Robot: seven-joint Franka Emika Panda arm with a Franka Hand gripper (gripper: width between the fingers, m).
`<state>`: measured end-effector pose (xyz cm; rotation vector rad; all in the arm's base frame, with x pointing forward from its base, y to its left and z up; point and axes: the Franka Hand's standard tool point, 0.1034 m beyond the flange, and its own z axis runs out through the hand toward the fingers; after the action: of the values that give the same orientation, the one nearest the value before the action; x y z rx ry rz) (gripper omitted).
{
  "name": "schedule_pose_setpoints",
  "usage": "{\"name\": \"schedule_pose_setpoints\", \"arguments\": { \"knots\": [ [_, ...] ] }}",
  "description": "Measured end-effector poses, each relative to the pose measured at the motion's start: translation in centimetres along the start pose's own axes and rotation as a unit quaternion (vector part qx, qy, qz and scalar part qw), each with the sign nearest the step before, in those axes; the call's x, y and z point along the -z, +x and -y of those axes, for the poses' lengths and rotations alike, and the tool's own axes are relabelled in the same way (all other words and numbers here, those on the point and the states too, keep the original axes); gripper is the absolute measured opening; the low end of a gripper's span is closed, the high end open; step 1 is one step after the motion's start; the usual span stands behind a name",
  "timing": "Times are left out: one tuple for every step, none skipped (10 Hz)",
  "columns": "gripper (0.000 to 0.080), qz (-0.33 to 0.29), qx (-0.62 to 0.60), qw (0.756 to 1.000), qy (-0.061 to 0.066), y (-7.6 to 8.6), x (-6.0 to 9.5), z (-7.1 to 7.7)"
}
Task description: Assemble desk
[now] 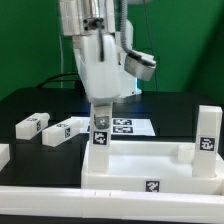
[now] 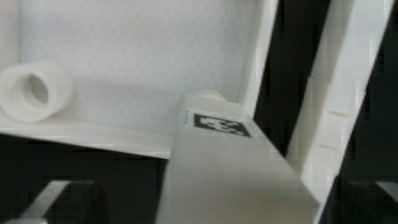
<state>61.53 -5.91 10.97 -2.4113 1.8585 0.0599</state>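
- black worktop (image 1: 30, 100), green wall (image 1: 190, 50) behind; the marker board (image 1: 130, 127) lies flat at the back, not part of the build
- desk top (image 1: 145, 160) sits nearest the camera, rim up, underside open to the arm; that way up, the legs go in from above
- one leg (image 1: 100, 137) stands upright in the near corner on the exterior view's left, tag facing the camera; second leg (image 1: 207, 135) stands upright in the corner on the exterior view's right
- two loose legs (image 1: 33, 124) (image 1: 62, 131) lie flat on the worktop on the exterior view's left, well apart from the desk top; likely parked within reach for later
- end effector (image 1: 100, 108) is directly over the upright leg, at its top end; wrist view looks straight down the leg (image 2: 231, 170), tag visible, desk top (image 2: 143, 60) beyond
- fingers (image 2: 54, 200) look spread; there is a dark gap between the grey pad and the leg's side, so nothing is pinched; blurry, so moderate confidence
- an empty round socket (image 2: 32, 90) shows in the desk top near the leg; presumably for another leg
- judgement: leg stands on its own, so seated or close to it; cannot tell from here if it is fully home
- risk: brushing the leg on the way up could tilt it; a straight vertical exit looks safest
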Motion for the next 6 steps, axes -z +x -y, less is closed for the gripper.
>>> {"name": "schedule_pose_setpoints", "arguments": {
  "knots": [
    [0.0647, 0.001, 0.047, 0.999, -0.001, -0.18, 0.1, 0.15],
    [0.0647, 0.0, 0.088, 0.996, -0.001, -0.35, 0.08, 0.23],
    [0.0649, 0.0, 0.14, 0.99, -0.001, -0.37, 0.09, 0.28],
    [0.0649, 0.0, 0.185, 0.983, -0.001, -0.36, 0.09, 0.27],
    [0.0649, 0.0, 0.235, 0.972, -0.001, -0.46, 0.08, 0.31],
    [0.0649, -0.001, 0.277, 0.961, -0.003, -0.54, 0.08, 0.35]
  ]
}}
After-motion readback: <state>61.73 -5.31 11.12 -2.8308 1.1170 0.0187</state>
